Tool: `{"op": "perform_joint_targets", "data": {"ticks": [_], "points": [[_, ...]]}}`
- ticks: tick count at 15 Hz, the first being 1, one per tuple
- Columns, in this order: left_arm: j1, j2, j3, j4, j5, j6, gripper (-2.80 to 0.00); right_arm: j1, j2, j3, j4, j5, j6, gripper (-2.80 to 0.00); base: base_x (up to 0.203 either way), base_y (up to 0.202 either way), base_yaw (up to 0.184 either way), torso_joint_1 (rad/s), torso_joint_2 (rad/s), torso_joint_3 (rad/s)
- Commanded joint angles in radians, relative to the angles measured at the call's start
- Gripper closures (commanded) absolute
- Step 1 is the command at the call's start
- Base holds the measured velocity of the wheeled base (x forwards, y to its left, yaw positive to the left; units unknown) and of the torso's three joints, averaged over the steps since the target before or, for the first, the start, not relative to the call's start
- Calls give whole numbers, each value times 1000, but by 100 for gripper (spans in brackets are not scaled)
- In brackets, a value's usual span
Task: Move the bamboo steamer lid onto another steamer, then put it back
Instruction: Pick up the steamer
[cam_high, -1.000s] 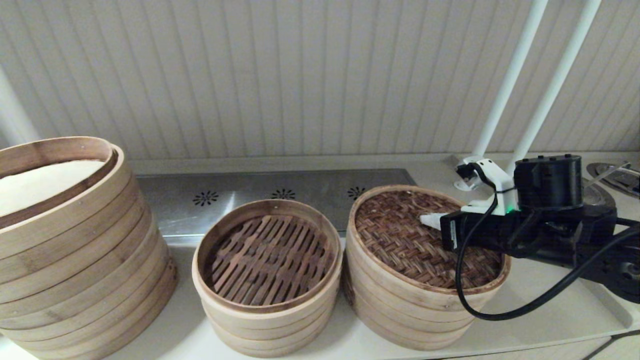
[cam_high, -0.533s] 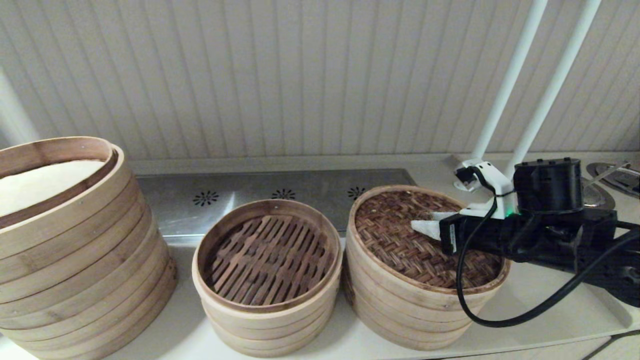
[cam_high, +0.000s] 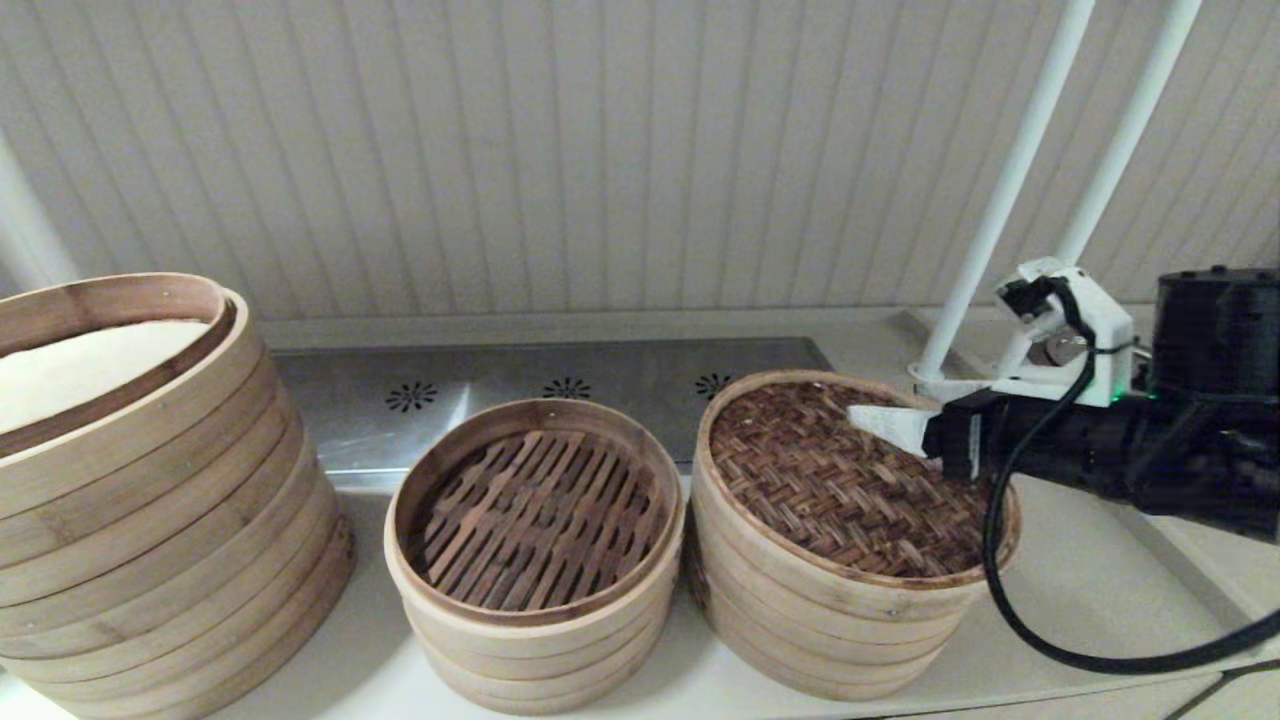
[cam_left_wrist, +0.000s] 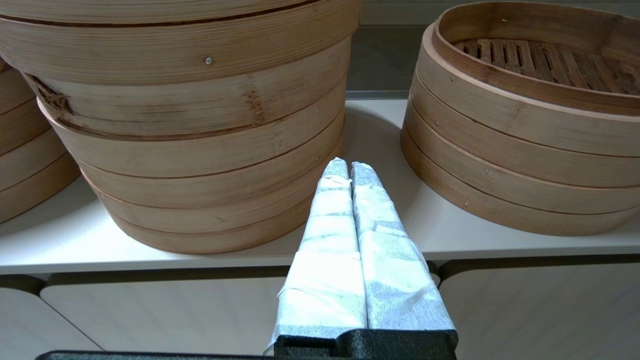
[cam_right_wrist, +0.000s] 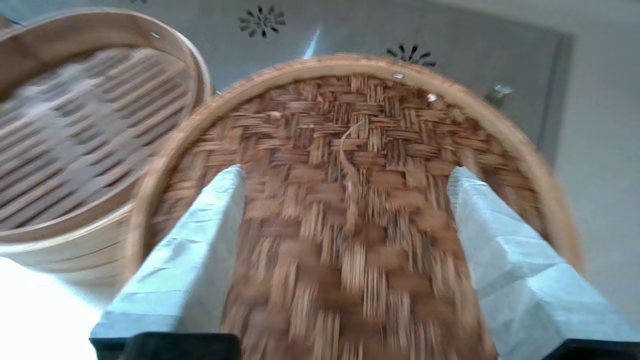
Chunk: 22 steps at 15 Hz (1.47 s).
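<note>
Presently, compared with half a second ago, the right gripper (cam_high: 895, 425) has drawn back toward the robot's right and risen: its white-wrapped tip, earlier well over the middle of the weave, is still above the woven part of the bamboo steamer lid (cam_high: 845, 480), inside the rim. The wrist housing stands higher in the head view than before. The lid itself has not shifted.

The lid sits flat, woven face up, on the rightmost steamer (cam_high: 830, 620) on the counter (cam_high: 1090, 590). Being round, it has no long axis; its herringbone strips run diagonally across the head view.

In the right wrist view the right gripper's fingers (cam_right_wrist: 192, 255) are spread wide, both over the lid (cam_right_wrist: 350, 200), holding nothing; whether they touch the weave cannot be told.

The slat-floored steamer (cam_high: 535, 540) stands uncovered just beside the lidded one. The large steamer (cam_high: 150, 480) is at the far left.

The left gripper (cam_left_wrist: 347, 170) hangs low before the counter edge, fingers pressed together on nothing.
</note>
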Motion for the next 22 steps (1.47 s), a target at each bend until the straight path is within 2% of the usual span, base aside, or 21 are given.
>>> {"op": "perform_joint_targets", "data": {"ticks": [1, 2, 3, 5, 6, 10, 13, 14, 18, 20, 22], "points": [[0, 2, 0, 0, 0, 0, 0, -2, -124, 5, 33, -1, 0, -280, 0, 0, 0, 0, 0, 0], [0, 2, 0, 0, 0, 0, 0, -3, -178, 6, 73, -3, 1, -280, 0, 0, 0, 0, 0, 0], [0, 2, 0, 0, 0, 0, 0, -3, -231, 7, 113, -7, 3, 0, 0, 0, 0, 0, 0, 0], [0, 2, 0, 0, 0, 0, 0, -7, -340, 14, 214, -44, 7, 0, 0, 0, 0, 0, 0, 0], [0, 2, 0, 0, 0, 0, 0, -7, -390, 27, 258, -93, 9, 0, 0, 0, 0, 0, 0, 0], [0, 2, 0, 0, 0, 0, 0, -5, -573, 187, 312, -415, 16, 0, 0, 0, 0, 0, 0, 0], [0, 2, 0, 0, 0, 0, 0, -15, -706, 341, 316, -600, 19, 0, 0, 0, 0, 0, 0, 0], [0, 2, 0, 0, 0, 0, 0, -46, -745, 383, 319, -649, 21, 0, 0, 0, 0, 0, 0, 0], [0, 2, 0, 0, 0, 0, 0, -269, -897, 464, 364, -686, 19, 0, 0, 0, 0, 0, 0, 0], [0, 2, 0, 0, 0, 0, 0, -306, -1005, 470, 441, -673, 9, 0, 0, 0, 0, 0, 0, 0], [0, 2, 0, 0, 0, 0, 0, -302, -1117, 485, 488, -597, 1, 0, 0, 0, 0, 0, 0, 0]]}}
